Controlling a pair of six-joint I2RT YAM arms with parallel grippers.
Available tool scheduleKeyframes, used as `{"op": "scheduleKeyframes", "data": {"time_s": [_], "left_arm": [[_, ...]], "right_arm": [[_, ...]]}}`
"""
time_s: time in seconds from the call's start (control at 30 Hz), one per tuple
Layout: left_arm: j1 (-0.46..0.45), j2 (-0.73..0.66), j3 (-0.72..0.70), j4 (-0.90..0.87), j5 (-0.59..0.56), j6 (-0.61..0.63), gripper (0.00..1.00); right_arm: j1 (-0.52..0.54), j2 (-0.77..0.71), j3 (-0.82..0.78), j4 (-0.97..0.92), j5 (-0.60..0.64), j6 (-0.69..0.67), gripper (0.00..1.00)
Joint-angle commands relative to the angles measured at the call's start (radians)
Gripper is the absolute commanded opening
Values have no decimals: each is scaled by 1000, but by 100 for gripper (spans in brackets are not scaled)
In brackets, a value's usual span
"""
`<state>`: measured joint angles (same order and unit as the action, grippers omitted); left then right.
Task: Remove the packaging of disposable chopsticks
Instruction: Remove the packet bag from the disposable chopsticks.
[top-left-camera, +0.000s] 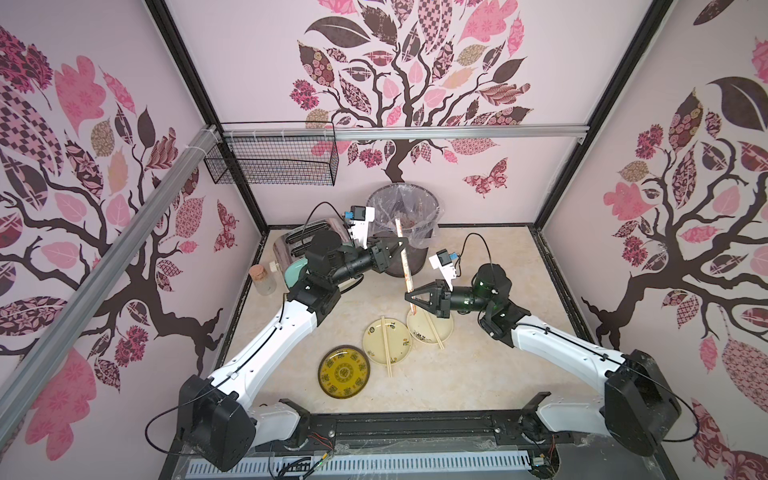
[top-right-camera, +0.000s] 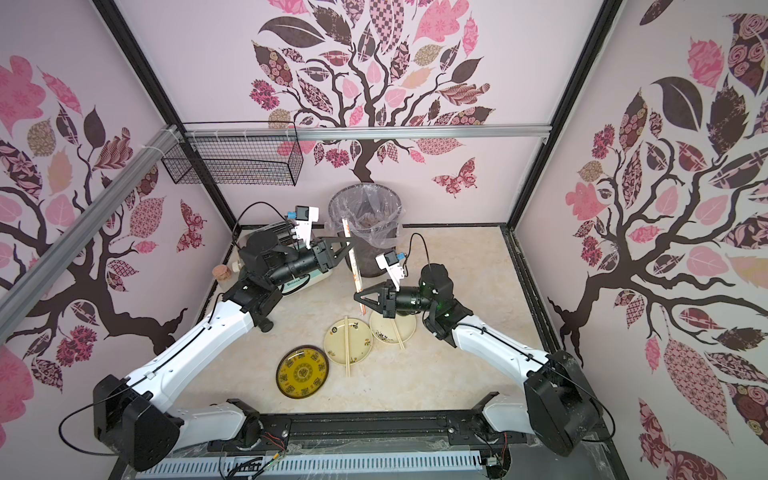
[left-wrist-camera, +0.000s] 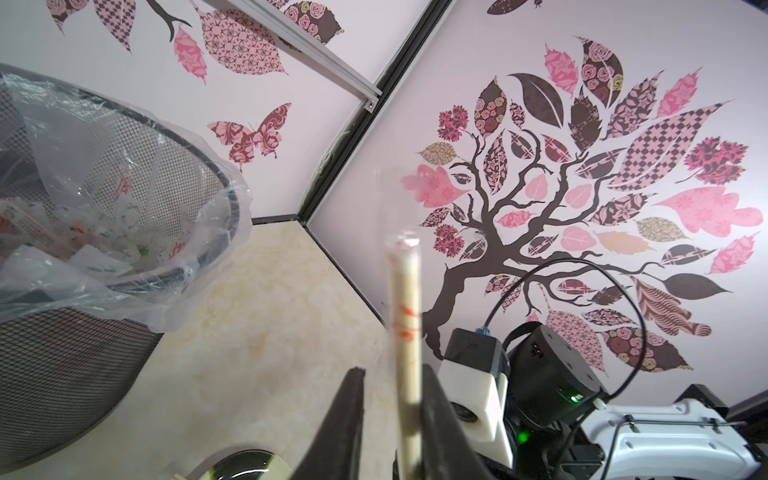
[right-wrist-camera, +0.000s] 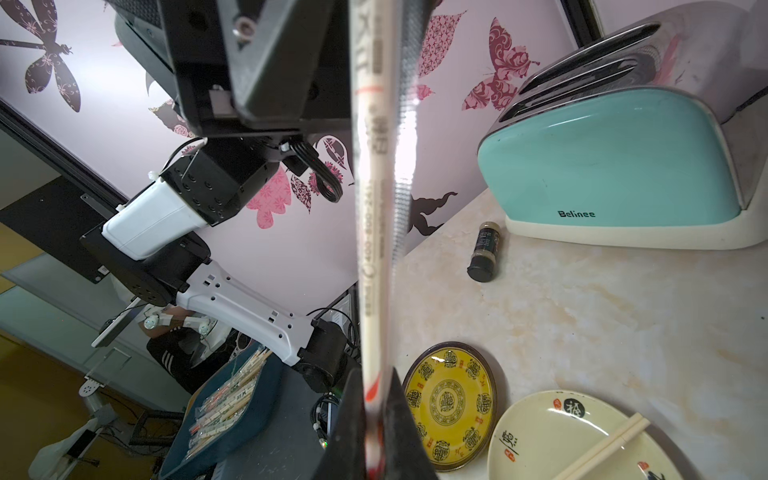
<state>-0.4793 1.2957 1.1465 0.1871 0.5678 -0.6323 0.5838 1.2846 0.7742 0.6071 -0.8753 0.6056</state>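
1 sleeve (top-left-camera: 405, 268) sits between both hands: right hand (top-left-camera: 409, 296) clamped on it, left hand (top-left-camera: 400, 241) I cannot tell; if loose, chopsticks (left-wrist-camera: 408, 365) may fall.

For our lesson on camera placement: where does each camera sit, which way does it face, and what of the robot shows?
Top views: high above the base, looking down toward the back wall; both arms, left pincer, right pincer.
Left wrist: on left arm, looks past its pincer at bin, right arm.
Right wrist: on right arm, looks past its pincer at toaster, left arm.
Shared: all show the wrapped chopsticks.
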Motion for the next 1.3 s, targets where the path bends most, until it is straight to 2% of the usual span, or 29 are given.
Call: {"op": "scheduleKeyframes", "data": {"time_s": [0.0, 0.07, 0.1, 0.37, 0.6, 0.8, 0.9, 1.1, 1.27], "left_arm": [[5, 8, 42, -18, 13, 20, 10], [4, 12, 45, -18, 25, 18, 1], [3, 11, 46, -18, 30, 17, 0], [4, 7, 19, -18, 102, 21, 0], [0, -12, -66, 27, 181, -7, 0], [-15, -47, -137, 36, 198, -9, 1], [-28, -53, -156, 34, 196, -9, 6], [-59, -58, -195, 37, 179, -12, 5], [-87, -67, -233, 39, 164, -17, 9]], "right_arm": [[-3, -27, -5, 18, 14, -12, 0], [-3, -25, 0, 20, 20, -14, 0], [-2, -23, 3, 19, 19, -15, 0], [-4, -18, 26, 26, 52, -10, 0], [-4, -11, 69, 22, 77, -23, 0], [-4, 6, 113, 26, 72, -24, 0], [-4, 11, 132, 26, 72, -26, 0], [-5, 16, 154, 22, 72, -32, 0], [-6, 16, 172, 17, 58, -46, 0]]}}
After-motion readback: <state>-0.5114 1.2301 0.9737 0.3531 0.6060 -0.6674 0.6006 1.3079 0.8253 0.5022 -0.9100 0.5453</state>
